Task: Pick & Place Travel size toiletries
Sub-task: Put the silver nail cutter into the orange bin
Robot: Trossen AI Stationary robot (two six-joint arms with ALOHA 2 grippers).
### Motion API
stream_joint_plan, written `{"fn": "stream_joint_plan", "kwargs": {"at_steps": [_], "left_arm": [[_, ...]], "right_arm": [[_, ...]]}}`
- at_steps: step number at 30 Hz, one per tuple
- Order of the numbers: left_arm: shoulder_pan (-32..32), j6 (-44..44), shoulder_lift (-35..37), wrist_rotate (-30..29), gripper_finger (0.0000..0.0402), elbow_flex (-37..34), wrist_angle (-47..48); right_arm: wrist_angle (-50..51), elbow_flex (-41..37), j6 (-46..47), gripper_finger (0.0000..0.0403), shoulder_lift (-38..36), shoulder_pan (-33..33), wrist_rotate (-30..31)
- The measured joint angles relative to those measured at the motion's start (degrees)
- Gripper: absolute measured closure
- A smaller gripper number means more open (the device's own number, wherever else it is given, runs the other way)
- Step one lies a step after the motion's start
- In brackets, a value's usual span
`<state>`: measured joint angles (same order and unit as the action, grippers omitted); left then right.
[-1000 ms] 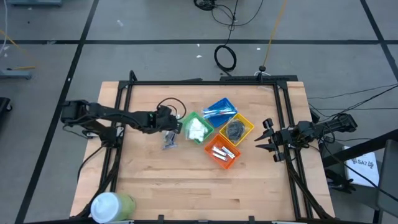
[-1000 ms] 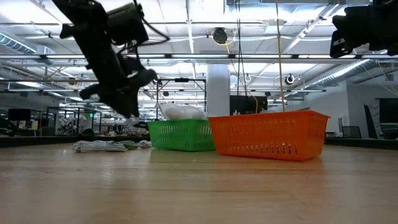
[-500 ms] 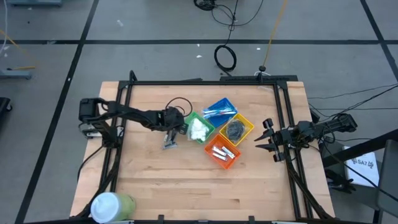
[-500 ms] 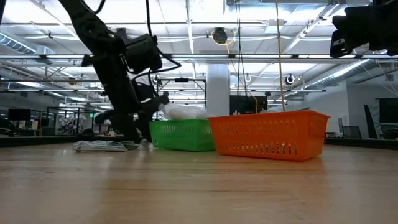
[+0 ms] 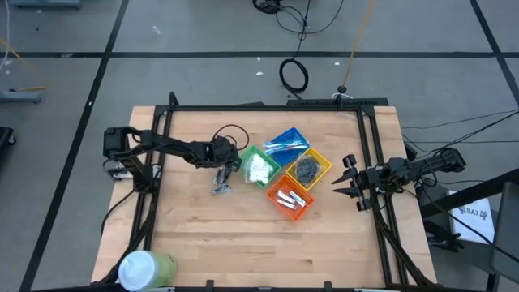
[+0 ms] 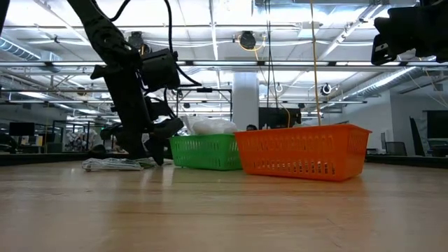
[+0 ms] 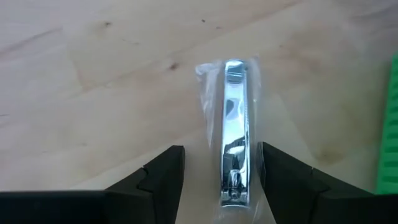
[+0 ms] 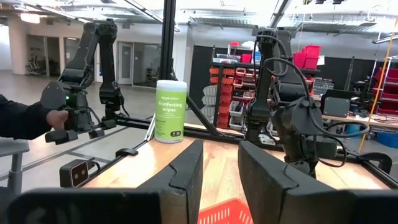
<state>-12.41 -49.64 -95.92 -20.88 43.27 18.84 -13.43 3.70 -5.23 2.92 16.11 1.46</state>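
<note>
A short silver metal piece [image 7: 233, 134] in a clear wrapper lies flat on the wood, just left of the green bin [image 5: 258, 167]; from above it shows as a small grey item [image 5: 220, 186]. My left gripper [image 7: 221, 152] is open and low over it, one finger on each side along its length; I see no touch. In the low view the left gripper [image 6: 155, 148] reaches almost to the tabletop beside wrapped pieces [image 6: 112, 164]. White packets fill the green bin. My right gripper [image 5: 350, 182] waits open at the table's right edge.
Four bins cluster mid-table: green, blue [image 5: 287, 143] with sticks, yellow [image 5: 309, 168] with dark wads, orange [image 5: 290, 198] with silver pieces. A green-and-white cylinder [image 5: 144, 268] lies at the near left corner. Bare wood lies along the near side. A person's hand [image 8: 59, 118] shows beyond the table.
My left gripper has come down from well above the table to just over the tabletop, shifting slightly toward the near edge and the silver piece beside the green bin. The bins and the right arm have kept still.
</note>
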Motion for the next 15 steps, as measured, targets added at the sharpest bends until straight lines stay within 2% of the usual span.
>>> {"fn": "stream_joint_plan", "kwargs": {"at_steps": [4, 7, 11, 15], "left_arm": [[-0.58, 0.87, 0.00, 0.00, 0.0200, 0.00, 0.40], [-0.60, 2.23, 0.00, 0.00, 0.0216, 0.00, 0.39], [-0.60, 4.25, 0.00, 0.03, 0.0272, -0.02, 0.34], [-0.60, 6.02, 0.00, 0.05, 0.0349, -0.02, 0.45]], "right_arm": [[0.00, 0.00, 0.00, 0.0312, 0.00, 0.01, 0.01], [0.00, -0.01, 0.00, 0.0312, 0.00, 0.00, 0.00], [0.00, -0.01, 0.00, 0.0312, 0.00, -0.01, 0.00], [0.02, -0.02, 0.00, 0.0312, 0.00, -0.01, -0.01]]}}
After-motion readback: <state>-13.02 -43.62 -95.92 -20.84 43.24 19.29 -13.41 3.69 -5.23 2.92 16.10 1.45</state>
